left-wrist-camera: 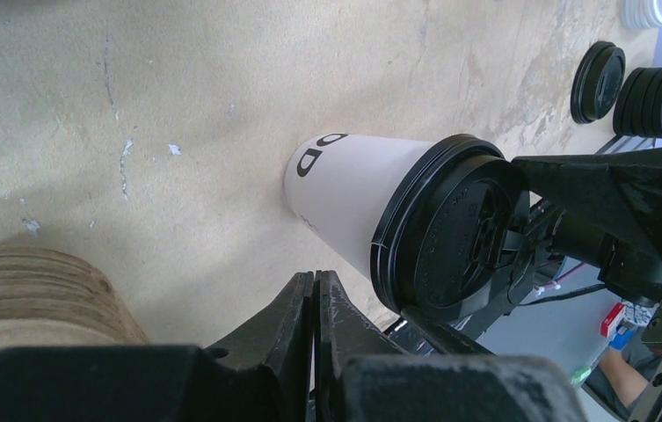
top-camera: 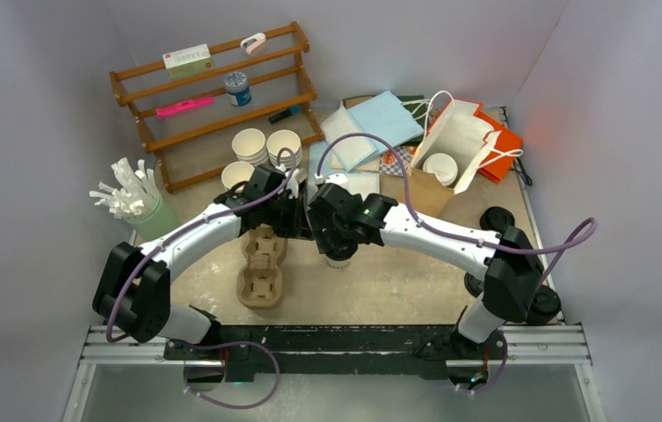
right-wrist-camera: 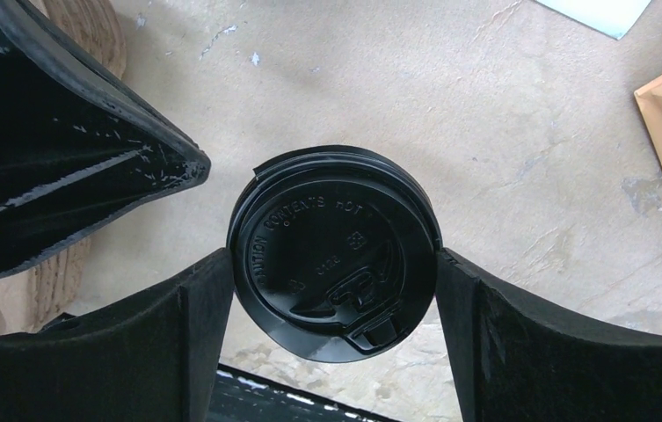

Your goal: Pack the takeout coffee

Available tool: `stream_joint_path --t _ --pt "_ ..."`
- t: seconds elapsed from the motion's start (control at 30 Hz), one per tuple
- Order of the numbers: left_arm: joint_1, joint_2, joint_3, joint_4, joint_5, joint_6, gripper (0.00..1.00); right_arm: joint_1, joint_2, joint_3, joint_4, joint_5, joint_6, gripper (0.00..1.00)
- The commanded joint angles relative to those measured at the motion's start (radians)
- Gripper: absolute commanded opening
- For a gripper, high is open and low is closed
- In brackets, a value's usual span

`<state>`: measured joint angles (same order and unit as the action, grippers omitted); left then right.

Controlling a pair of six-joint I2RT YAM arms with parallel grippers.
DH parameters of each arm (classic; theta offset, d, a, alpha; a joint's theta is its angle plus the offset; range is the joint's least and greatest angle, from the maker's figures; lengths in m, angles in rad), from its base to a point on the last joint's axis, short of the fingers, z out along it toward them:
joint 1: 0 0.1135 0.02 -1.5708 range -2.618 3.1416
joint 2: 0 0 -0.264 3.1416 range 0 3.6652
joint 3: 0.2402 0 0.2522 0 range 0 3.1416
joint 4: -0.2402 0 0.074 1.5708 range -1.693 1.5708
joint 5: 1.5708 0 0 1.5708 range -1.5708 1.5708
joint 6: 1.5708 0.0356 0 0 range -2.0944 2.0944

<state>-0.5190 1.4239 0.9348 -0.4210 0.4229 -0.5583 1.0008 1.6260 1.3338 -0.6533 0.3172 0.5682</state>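
Black-lidded white paper cup point(left-wrist-camera: 345, 198) | right hand point(right-wrist-camera: 334, 277) clasps it | left hand point(left-wrist-camera: 315, 294) closed, empty

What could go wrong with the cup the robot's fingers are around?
The right gripper seems to pinch the white cup only at its black lid, not the body, so the lid might pop off or the cup might slip if lifted. The left gripper, shut, sits close beside the cup and could bump it over. The pulp tray is nearby too, so a sideways swing might knock it.
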Motion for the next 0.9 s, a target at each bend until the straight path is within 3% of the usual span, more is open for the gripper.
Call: stream_joint_path --t 0.0,0.6,0.87 --pt "0.016 -0.04 0.007 0.005 0.023 -0.02 0.06 0.031 0.036 -0.056 -0.032 -0.009 0.017 0.83" --pt "0.028 -0.058 -0.02 0.058 0.097 -0.06 0.07 0.047 0.034 -0.159 -0.037 -0.032 0.024 0.81" --pt "0.033 -0.065 -0.068 0.162 0.174 -0.132 0.1 0.051 0.024 -0.186 -0.051 -0.039 0.018 0.81"
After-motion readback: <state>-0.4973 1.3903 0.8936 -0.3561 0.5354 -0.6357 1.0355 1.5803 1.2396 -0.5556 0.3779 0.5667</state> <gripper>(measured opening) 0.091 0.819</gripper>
